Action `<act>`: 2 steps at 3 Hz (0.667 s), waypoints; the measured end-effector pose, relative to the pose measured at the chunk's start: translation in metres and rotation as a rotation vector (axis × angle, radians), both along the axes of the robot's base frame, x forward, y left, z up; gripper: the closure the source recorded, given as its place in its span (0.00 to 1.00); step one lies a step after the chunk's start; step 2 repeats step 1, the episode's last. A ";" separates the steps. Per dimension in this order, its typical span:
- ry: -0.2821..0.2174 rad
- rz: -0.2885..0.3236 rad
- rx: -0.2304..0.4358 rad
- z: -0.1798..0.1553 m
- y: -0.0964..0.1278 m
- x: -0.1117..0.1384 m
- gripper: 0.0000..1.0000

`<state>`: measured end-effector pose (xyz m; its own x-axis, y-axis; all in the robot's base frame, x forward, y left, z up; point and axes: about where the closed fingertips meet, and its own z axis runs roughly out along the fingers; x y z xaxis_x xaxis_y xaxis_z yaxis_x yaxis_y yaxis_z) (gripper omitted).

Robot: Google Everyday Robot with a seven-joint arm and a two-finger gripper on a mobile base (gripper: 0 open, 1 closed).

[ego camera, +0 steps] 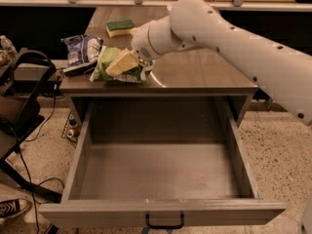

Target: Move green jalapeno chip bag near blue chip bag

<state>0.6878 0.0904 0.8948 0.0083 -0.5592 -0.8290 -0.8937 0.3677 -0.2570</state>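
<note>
The gripper (123,62) sits on top of the green jalapeno chip bag (103,67), touching it; it is open, not clamped on the bag. The bag lies crumpled, light green and white, at the countertop's (195,77) front-left edge. The blue chip bag (82,50) is just beside it at ten o'clock.

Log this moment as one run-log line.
gripper: at green jalapeno chip bag | bag: on countertop, beside blue chip bag | drawer: open
</note>
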 end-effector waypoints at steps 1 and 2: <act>0.000 0.000 0.000 0.000 0.000 0.000 0.00; 0.000 0.000 0.000 0.000 0.000 0.000 0.00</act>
